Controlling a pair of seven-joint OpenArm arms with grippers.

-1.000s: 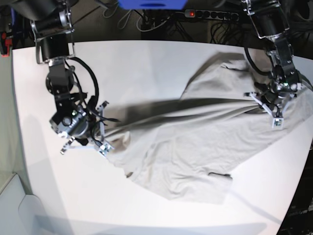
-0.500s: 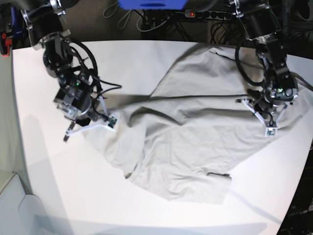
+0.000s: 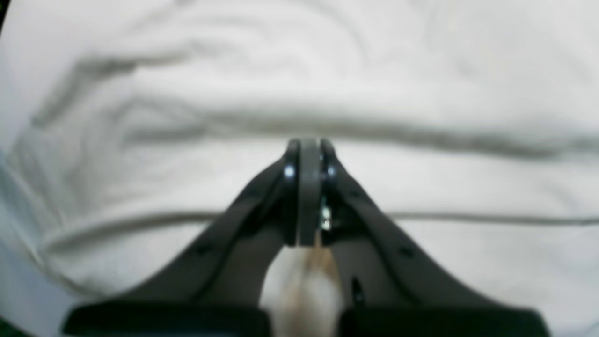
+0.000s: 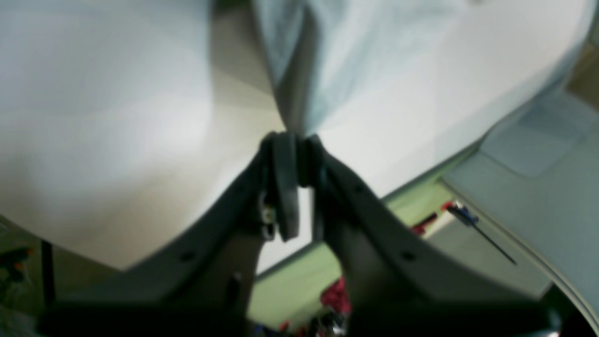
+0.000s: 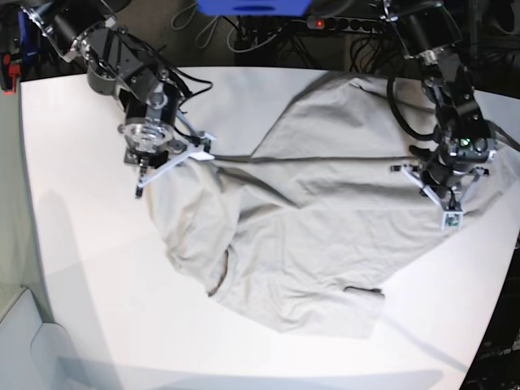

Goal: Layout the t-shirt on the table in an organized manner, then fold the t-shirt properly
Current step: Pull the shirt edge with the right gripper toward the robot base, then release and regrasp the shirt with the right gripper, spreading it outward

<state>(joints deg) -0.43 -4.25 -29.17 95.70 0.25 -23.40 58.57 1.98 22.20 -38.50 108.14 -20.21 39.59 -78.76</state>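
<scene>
The light grey-beige t-shirt (image 5: 325, 219) lies spread and wrinkled across the right half of the white table (image 5: 97, 284), with a taut fold line running between my two grippers. My right gripper (image 5: 207, 153) is on the base view's left, at the shirt's far-left edge. In the right wrist view the right gripper (image 4: 294, 140) pinches a bunched tip of the t-shirt (image 4: 299, 93), lifted above the table (image 4: 93, 117). My left gripper (image 5: 428, 180) is raised over the shirt's right side. In the left wrist view the left gripper (image 3: 306, 147) is shut, held above the creased t-shirt (image 3: 421, 70).
A power strip (image 5: 349, 24), cables and a blue object (image 5: 252, 6) lie beyond the table's far edge. The table's right edge is close to my left arm. The right wrist view shows a grey mat (image 4: 529, 196) on the floor below the table edge.
My right gripper has carried its shirt edge from the front left toward the far middle of the table, pulling the cloth flatter. My left gripper has risen and moved a little.
</scene>
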